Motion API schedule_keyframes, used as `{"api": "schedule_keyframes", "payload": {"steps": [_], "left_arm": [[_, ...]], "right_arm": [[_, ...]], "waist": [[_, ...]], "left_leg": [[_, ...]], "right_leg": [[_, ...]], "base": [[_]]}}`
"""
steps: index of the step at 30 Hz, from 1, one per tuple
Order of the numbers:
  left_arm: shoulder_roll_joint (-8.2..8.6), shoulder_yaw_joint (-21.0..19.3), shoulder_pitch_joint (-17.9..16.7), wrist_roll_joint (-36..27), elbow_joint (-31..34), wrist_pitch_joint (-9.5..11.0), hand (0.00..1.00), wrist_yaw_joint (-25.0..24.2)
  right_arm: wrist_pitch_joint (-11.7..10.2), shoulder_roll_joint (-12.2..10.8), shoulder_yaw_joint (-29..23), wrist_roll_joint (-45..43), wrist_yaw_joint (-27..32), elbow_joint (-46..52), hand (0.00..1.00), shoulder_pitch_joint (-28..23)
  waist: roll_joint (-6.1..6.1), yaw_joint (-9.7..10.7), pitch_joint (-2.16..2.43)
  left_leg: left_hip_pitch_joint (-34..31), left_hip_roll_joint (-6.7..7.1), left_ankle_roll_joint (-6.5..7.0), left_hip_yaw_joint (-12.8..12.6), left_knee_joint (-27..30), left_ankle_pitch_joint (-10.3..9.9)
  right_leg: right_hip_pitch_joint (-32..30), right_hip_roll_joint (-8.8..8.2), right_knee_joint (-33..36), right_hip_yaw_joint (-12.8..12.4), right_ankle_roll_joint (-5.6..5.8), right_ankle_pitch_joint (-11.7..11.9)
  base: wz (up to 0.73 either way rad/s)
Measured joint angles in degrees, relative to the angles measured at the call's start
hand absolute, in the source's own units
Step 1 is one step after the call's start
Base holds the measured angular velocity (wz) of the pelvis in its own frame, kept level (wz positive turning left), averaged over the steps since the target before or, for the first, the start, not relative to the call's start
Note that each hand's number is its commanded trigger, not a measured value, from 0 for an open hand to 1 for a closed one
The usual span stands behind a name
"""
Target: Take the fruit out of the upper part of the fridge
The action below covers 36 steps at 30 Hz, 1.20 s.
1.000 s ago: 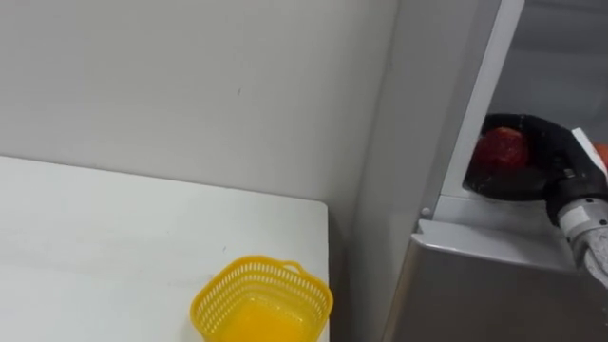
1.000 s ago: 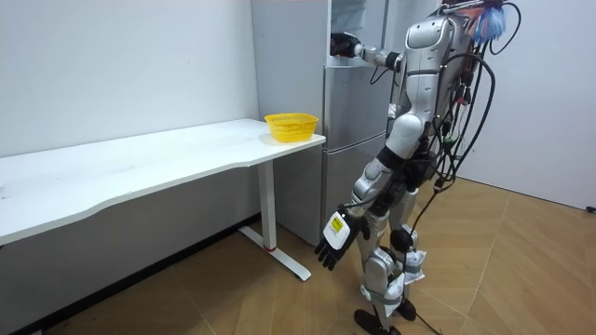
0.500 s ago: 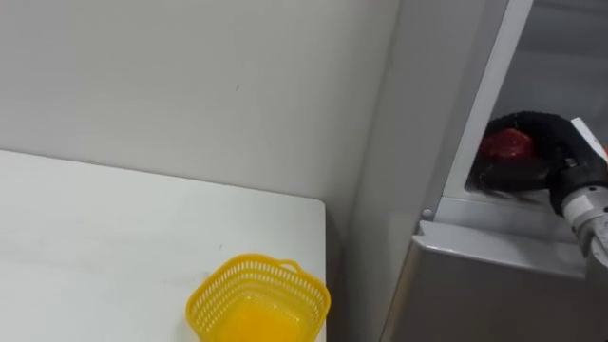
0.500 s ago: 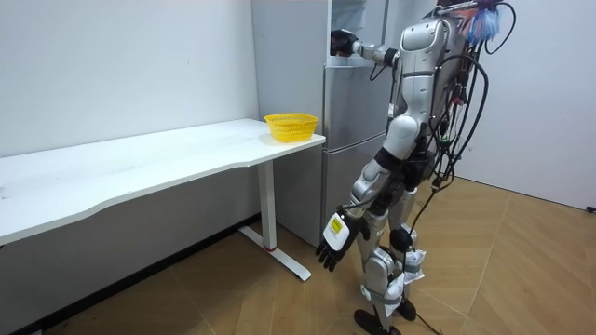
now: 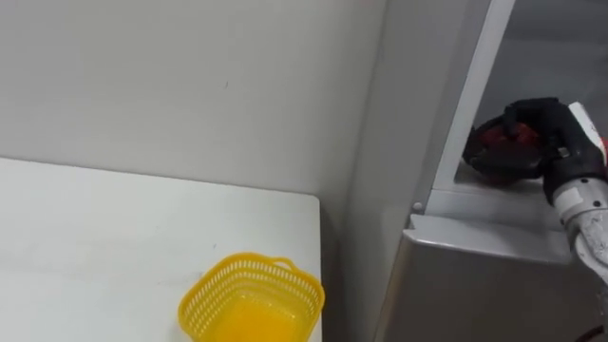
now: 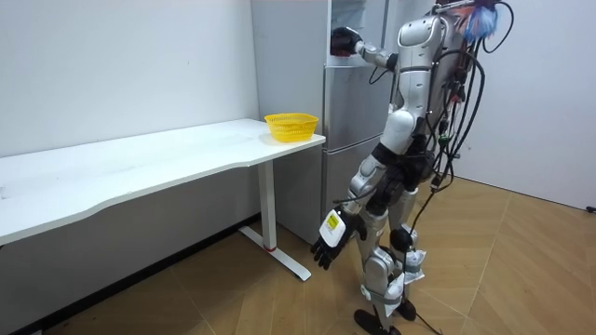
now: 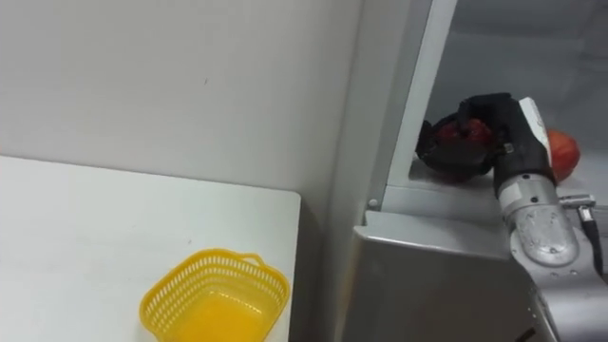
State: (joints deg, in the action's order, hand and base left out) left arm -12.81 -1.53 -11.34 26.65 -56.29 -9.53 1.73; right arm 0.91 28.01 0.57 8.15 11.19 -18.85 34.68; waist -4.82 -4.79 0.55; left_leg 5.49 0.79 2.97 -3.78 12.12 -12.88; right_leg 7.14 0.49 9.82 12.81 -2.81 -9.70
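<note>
Right hand has closed: fingers curl round the red fruit in the upper fridge, yellow basket well down-left of them.

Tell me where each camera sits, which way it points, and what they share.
Left eye view: on the head, facing down at the basket and open fridge; right hand grips a red fruit.
Right eye view: beside it, same scene and hand.
Room view: across the room, whole robot, left hand hanging open.
All share the basket.
</note>
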Motion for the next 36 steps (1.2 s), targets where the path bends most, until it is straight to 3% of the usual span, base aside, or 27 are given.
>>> {"api": "schedule_keyframes", "payload": {"steps": [2,8,14,19,24,27,36], "left_arm": [[0.64,0.2,0.2,0.0,-0.4,0.1,0.00,0.1],[0.64,4.1,0.4,-0.2,-1.2,0.4,0.00,0.4],[0.84,6.7,1.9,-0.2,-3.6,1.4,0.00,0.6],[0.86,6.6,1.7,-0.2,-4.2,2.9,0.00,2.0],[1.09,6.2,1.5,-0.2,-6.2,4.9,0.00,3.1],[1.20,6.2,1.5,-0.2,-7.1,5.4,0.00,3.9],[2.00,6.2,1.8,-0.1,-8.4,7.8,0.00,4.4]], "right_arm": [[0.1,-1.7,-0.3,-3.9,2.3,5.1,1.00,-2.9],[0.1,-5.3,0.0,-5.6,5.0,13.5,1.00,-6.7],[0.1,-6.2,0.4,-6.3,7.5,19.2,1.00,-9.8],[-0.4,-7.2,0.4,-7.4,9.8,26.1,1.00,-11.5],[-3.4,-9.1,0.5,-11.7,11.5,33.9,1.00,-14.6],[-5.8,-11.0,1.0,-16.8,13.2,37.1,1.00,-16.7],[-10.4,-12.4,3.7,-29.5,17.2,43.8,1.00,-18.3]], "waist": [[0.83,0.2,0.22],[1.64,1.7,-0.33],[1.59,1.9,-0.30],[1.58,1.8,-0.22],[1.64,1.3,-0.25],[2.06,1.3,-0.52],[2.59,1.3,-0.11]], "left_leg": [[0.1,-0.02,0.00,-0.1,-0.3,0.0],[-0.1,-0.11,-0.07,-0.5,-0.6,0.1],[-0.6,-0.12,-0.07,-0.7,-0.5,0.1],[-0.8,-0.15,-0.07,-0.8,-0.5,0.1],[-0.7,-0.14,-0.06,-1.0,-0.4,0.1],[-0.3,-0.14,-0.06,-1.0,-0.5,0.1],[-0.2,-0.15,-0.20,-1.2,-0.9,0.2]], "right_leg": [[0.0,0.01,0.0,0.0,0.00,0.0],[-0.5,0.07,0.0,-0.2,0.00,0.0],[-1.1,0.06,0.2,-0.3,0.00,0.0],[-1.5,0.11,0.1,-0.5,0.00,0.0],[-1.4,0.16,0.0,-1.0,0.01,0.0],[-1.1,0.19,0.0,-1.3,0.01,0.0],[-1.6,0.18,0.8,-1.7,0.00,0.0]], "base": [[0.00],[-0.02],[-0.01],[0.00],[-0.02],[0.00],[-0.02]]}}
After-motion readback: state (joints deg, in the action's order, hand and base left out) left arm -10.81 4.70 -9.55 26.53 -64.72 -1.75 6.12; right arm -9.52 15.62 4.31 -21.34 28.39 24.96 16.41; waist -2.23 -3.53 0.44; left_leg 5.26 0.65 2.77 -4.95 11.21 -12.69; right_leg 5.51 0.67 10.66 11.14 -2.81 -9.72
